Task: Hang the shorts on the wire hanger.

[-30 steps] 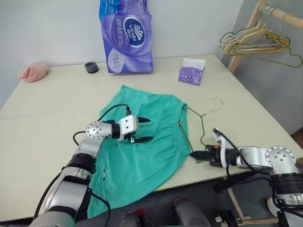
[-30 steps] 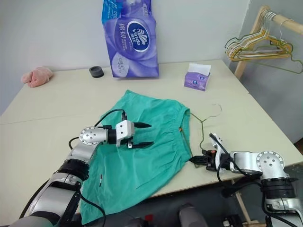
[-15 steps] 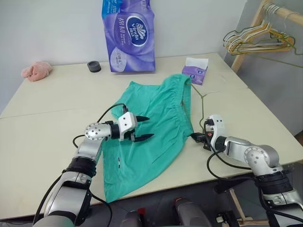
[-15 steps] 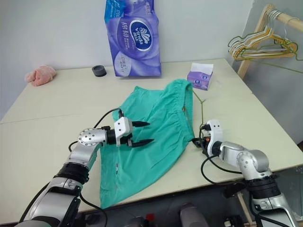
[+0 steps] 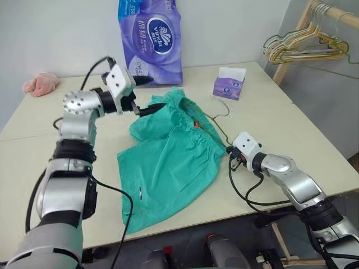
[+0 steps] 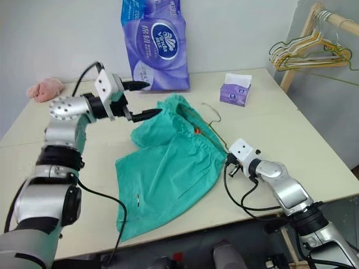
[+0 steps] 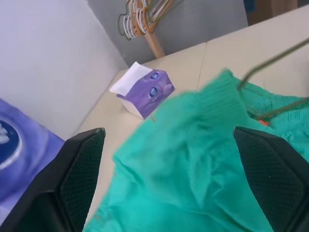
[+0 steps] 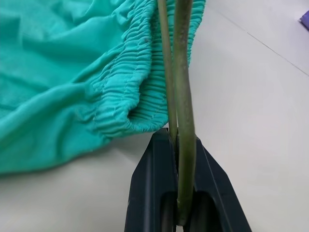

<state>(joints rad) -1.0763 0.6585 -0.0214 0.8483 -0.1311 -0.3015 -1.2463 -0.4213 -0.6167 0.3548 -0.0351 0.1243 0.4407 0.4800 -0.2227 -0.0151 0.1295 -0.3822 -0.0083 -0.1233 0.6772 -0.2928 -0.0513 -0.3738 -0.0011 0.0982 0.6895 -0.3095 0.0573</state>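
The teal shorts (image 5: pixel 168 168) lie rumpled on the table, their waistband end bunched up and threaded by the thin wire hanger (image 5: pixel 216 128). Its hook (image 5: pixel 223 106) points toward the tissue box. My right gripper (image 5: pixel 229 152) rests low on the table at the waistband's near corner, shut on the wire hanger (image 8: pixel 182 72), with the gathered shorts (image 8: pixel 72 72) just beyond its fingers. My left gripper (image 5: pixel 156 94) is raised above the far bunched part of the shorts (image 7: pixel 193 159). It is open, with nothing clamped between its fingers (image 7: pixel 79 179).
A purple toilet-paper pack (image 5: pixel 150 39) stands at the back wall, with a purple tissue box (image 5: pixel 229 87) to its right. A pink cloth (image 5: pixel 40 83) lies far left. A wooden rack with bunched hangers (image 5: pixel 305 47) stands off the table's right. The table's front edge (image 5: pixel 224 216) is near.
My left gripper rose and moved toward the table's far side, opening wider. My right gripper rolled with the hanger, and the shorts went from lying flat to bunched at the waistband.
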